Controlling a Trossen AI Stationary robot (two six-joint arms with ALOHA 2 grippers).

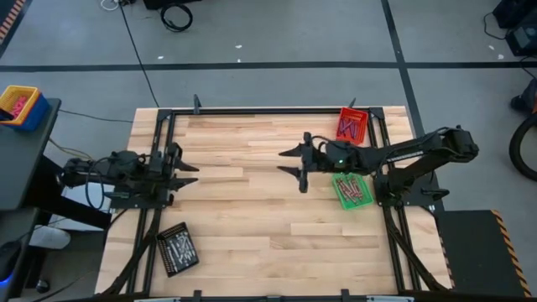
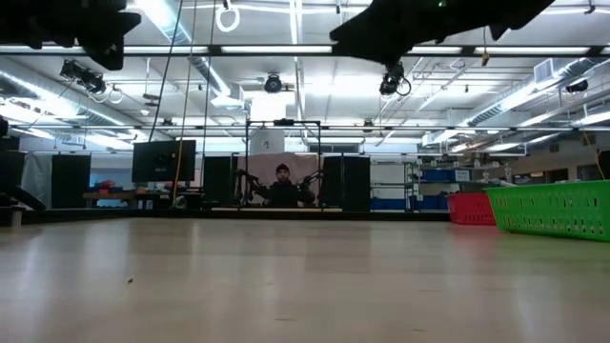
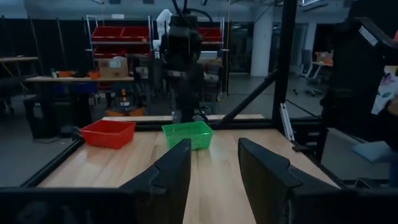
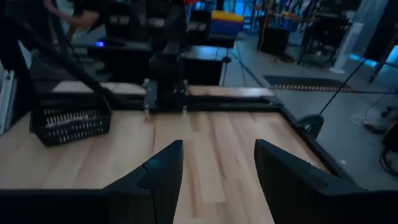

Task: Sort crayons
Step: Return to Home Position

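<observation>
Across the pale wooden plank table, framed by black rails, both arms are hovering empty. The left gripper is sitting at the left edge and the right gripper is reaching toward the middle, each with its fingers standing partly apart. A grey floor crossed by dark tape lines is surrounding the table, and a person is sitting far behind it under strip lights. Purplish crayons are lying crossed at angles in the red rectangular tray. Reddish crayons are running mostly along the green mesh tray. Pale crayons are filling the black mesh tray, their direction too small to tell.
</observation>
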